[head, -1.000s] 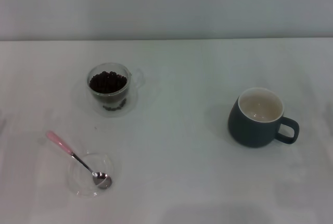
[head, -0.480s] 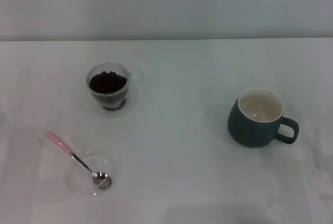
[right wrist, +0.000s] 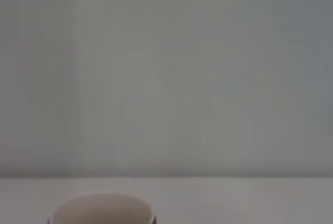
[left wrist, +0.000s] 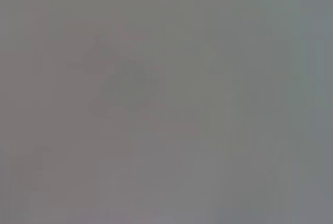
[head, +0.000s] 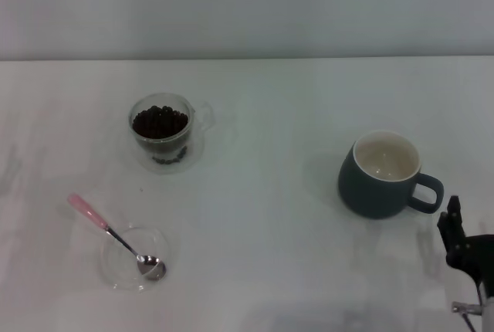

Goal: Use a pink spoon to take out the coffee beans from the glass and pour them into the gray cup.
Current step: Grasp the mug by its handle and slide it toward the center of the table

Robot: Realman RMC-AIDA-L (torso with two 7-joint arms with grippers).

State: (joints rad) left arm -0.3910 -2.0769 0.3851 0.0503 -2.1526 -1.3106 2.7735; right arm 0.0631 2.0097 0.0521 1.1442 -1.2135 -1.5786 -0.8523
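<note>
— Anything different from half a second back?

— Only one thing: the right gripper (head: 457,228) has come into sight at the near right corner of the white table (head: 270,193). It wasn't there in the two earlier looks. Everything on the table sits just where it did.

— How is that arm standing?

— Low and at the edge, dark fingers (head: 450,222) pointing up and away from the robot, just beside the handle of the gray cup (head: 381,174) on its near right side, not touching it. Those fingers are spread open, though little of them shows. They hold nothing that I can see.

— And the left one?

— Not in sight from the head camera. Its wrist camera gives a flat gray blur, nothing to make out.

— Where are the things?

— The glass (head: 164,131) stands upright on the far left part of the table, its clear handle to the right, with the coffee beans (head: 160,122) heaped inside it. Nearer the robot, on the left, the pink spoon (head: 112,234) lies tilted with its silver bowl down in a shallow clear glass dish (head: 123,270) and its pink handle sticking out over the dish's rim, up and to the left. The gray cup stands upright well apart on the right, cream inside showing, no beans visible in it, handle pointing right.

— What does the right wrist camera get?

— Just the pale rim of the gray cup (right wrist: 101,209) at the edge of its picture, with the table and a plain wall beyond.
</note>
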